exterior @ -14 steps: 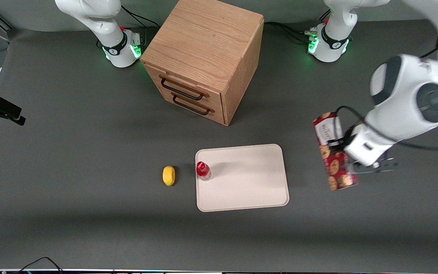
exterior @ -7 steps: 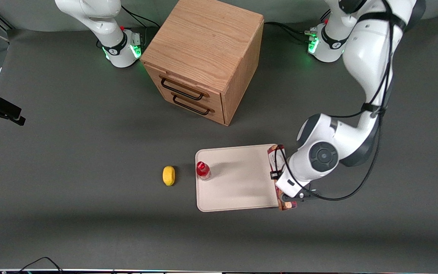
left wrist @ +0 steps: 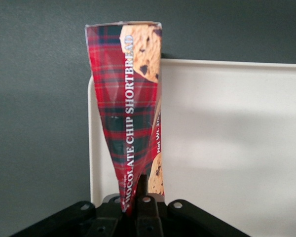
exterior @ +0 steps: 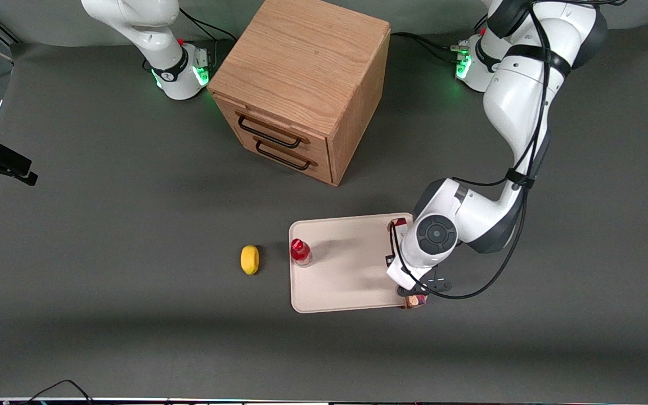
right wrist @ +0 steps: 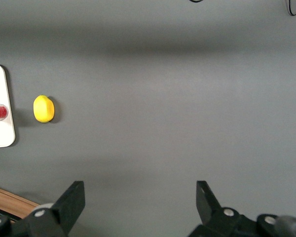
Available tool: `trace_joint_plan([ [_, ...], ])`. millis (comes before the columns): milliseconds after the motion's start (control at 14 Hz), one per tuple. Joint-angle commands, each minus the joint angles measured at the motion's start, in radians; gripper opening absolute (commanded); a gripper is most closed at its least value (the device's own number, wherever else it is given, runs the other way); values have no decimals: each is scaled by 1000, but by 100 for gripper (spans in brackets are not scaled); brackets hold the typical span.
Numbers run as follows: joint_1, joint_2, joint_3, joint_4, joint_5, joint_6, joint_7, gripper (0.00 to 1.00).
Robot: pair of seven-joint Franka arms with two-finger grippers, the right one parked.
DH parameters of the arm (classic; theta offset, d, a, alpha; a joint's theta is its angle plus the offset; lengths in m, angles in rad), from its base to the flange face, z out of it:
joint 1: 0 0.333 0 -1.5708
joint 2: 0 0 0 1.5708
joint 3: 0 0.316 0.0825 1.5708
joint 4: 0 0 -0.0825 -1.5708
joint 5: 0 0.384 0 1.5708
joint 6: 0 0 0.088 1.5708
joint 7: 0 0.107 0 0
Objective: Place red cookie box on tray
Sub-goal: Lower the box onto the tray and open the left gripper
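Observation:
The red cookie box (left wrist: 130, 108) is a long dark-red tartan carton with cookie pictures. My left gripper (left wrist: 140, 180) is shut on the middle of it. In the front view the gripper (exterior: 415, 292) hangs over the tray's edge at the working arm's end. The wrist hides most of the box there; only its two ends (exterior: 397, 225) show. The cream-beige tray (exterior: 346, 270) lies on the grey table. In the left wrist view the box lies along the tray's rim (left wrist: 92, 148), partly over the tray and partly over the table. Whether it touches the tray I cannot tell.
A small red-capped bottle (exterior: 300, 251) stands on the tray's corner toward the parked arm's end. A yellow lemon (exterior: 250, 259) lies on the table beside it. A wooden drawer cabinet (exterior: 301, 84) stands farther from the front camera than the tray.
The left arm has carried the box from over bare table at the working arm's end to the tray's edge, and moved a little farther over the tray in the last half second.

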Motion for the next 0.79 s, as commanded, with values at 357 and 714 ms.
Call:
trace_joint_plan([
  [357, 24, -56, 3, -3, 5, -19, -23, 100],
  [714, 121, -276, 2, -81, -61, -52, 12, 100],
])
